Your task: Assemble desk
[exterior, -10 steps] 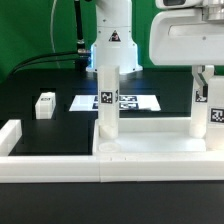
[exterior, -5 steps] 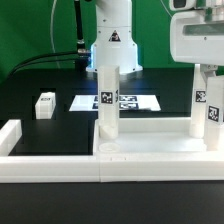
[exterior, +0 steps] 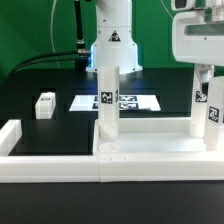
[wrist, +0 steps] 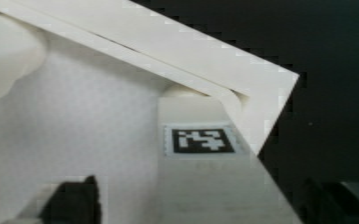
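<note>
The white tabletop panel (exterior: 150, 131) lies flat behind the front wall, rim up. One leg (exterior: 105, 100) stands upright at its corner on the exterior view's left. A second tagged leg (exterior: 206, 108) stands at the corner on the right, under my gripper (exterior: 203, 72). In the wrist view this leg (wrist: 215, 150) runs between my dark fingers (wrist: 78, 200), with a gap showing on each side, so my gripper (wrist: 202, 205) is open astride it. The panel (wrist: 78, 120) and its rim lie below. A third leg (exterior: 45, 104) lies loose on the black table.
The marker board (exterior: 118, 101) lies flat mid-table behind the standing leg. The long low white border wall (exterior: 60, 166) runs along the front and turns back at the exterior view's left. The robot base (exterior: 112, 45) stands at the back.
A second ago my hand looked wider and reached further toward the exterior view's left; it has since turned or shifted right above the right leg. Nothing but my hand has moved in the last half second.
</note>
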Available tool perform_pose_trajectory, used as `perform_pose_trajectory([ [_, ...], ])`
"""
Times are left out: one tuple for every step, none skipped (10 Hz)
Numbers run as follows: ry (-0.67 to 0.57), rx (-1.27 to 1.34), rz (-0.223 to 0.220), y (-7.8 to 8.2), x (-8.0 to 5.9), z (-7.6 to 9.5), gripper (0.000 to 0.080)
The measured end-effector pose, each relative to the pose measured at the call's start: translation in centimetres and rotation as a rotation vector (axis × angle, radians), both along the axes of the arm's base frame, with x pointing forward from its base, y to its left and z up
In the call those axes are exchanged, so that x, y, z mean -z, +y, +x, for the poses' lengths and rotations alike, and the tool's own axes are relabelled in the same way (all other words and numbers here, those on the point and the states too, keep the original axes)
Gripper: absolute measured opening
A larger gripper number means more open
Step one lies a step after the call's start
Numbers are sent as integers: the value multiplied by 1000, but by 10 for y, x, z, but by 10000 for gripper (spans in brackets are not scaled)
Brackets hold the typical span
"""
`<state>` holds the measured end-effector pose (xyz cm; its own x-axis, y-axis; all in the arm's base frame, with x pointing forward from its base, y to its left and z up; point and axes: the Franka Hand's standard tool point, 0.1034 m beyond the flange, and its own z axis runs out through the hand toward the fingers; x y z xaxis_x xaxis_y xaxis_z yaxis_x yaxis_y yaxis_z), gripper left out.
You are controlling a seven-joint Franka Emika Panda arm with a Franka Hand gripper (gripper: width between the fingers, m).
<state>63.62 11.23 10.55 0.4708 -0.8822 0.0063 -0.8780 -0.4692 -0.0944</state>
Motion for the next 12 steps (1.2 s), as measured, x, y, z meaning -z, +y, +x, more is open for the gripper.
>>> perform_pose_trajectory([
  [-9, -103, -11, -2, -1, 2, 636],
  [-10, -230, -31, -3, -1, 2, 636],
  [-10, -376, -50, -5, -2, 4, 647],
  [-18, -487, -64, -7, -2, 9, 649],
  [-19, -565, -72, -8, -1, 9, 649],
  [-21, -647, -81, -6, 0, 9, 649],
  [-23, -727, -84, 0, 1, 7, 649],
  [-27, -814, -85, 5, 1, 6, 649],
  [-29, -878, -92, 6, 0, 6, 649],
  [-31, -952, -99, 7, 0, 6, 649],
  [-31, -1005, -107, 9, 0, 6, 649],
  [-32, -1044, -109, 11, 0, 5, 649],
])
